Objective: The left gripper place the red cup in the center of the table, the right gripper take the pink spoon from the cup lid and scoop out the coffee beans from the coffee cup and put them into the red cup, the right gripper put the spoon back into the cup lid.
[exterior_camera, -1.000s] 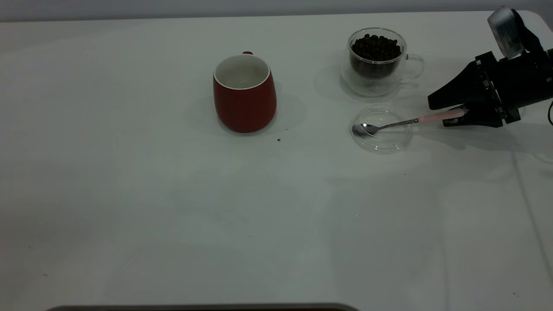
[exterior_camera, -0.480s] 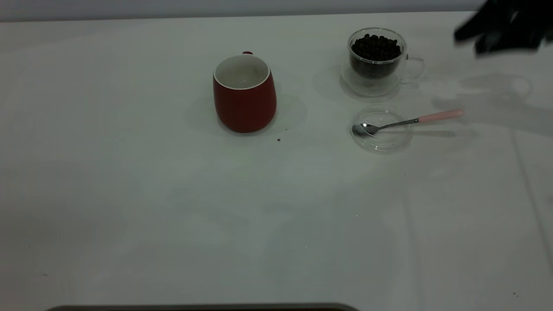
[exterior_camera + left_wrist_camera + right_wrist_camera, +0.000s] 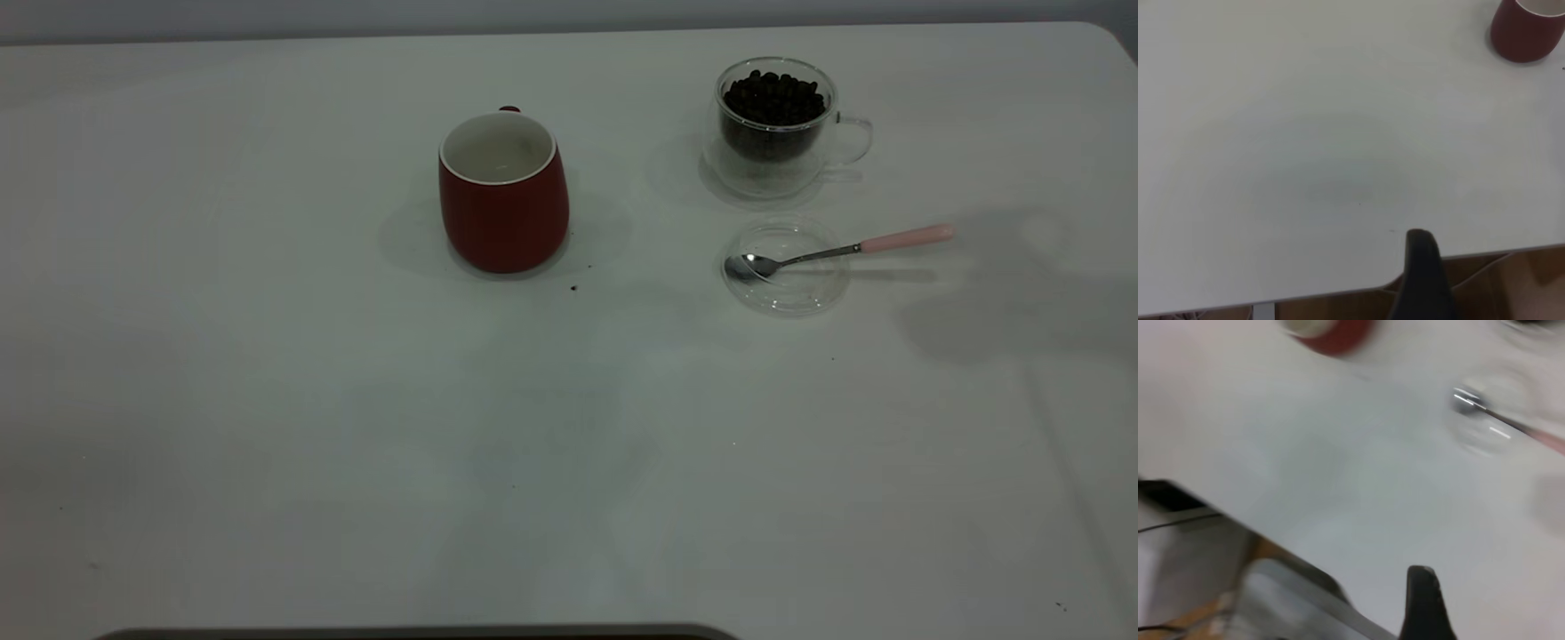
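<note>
The red cup point(image 3: 504, 204) stands upright near the middle of the table point(image 3: 356, 427), its white inside showing. The coffee cup point(image 3: 775, 124) stands to its right, full of coffee beans point(image 3: 772, 96). In front of it lies the cup lid point(image 3: 787, 271), with the pink spoon point(image 3: 836, 251) resting bowl-down on it and its handle pointing right. Neither gripper shows in the exterior view. My left gripper point(image 3: 1421, 267) hangs over the table's edge, far from the red cup point(image 3: 1528, 30). My right gripper point(image 3: 1421, 600) is high above the table, away from the blurred spoon point(image 3: 1485, 410).
A small dark crumb point(image 3: 573, 288) lies on the table just right of the red cup's base. A dark shadow point(image 3: 1005, 311) falls on the table right of the lid. Floor and a grey stand point(image 3: 1271, 600) show beyond the table's edge.
My right gripper was at the spoon's pink handle, then lifted up and right and left the exterior view. The spoon stays on the lid. The cups have not moved.
</note>
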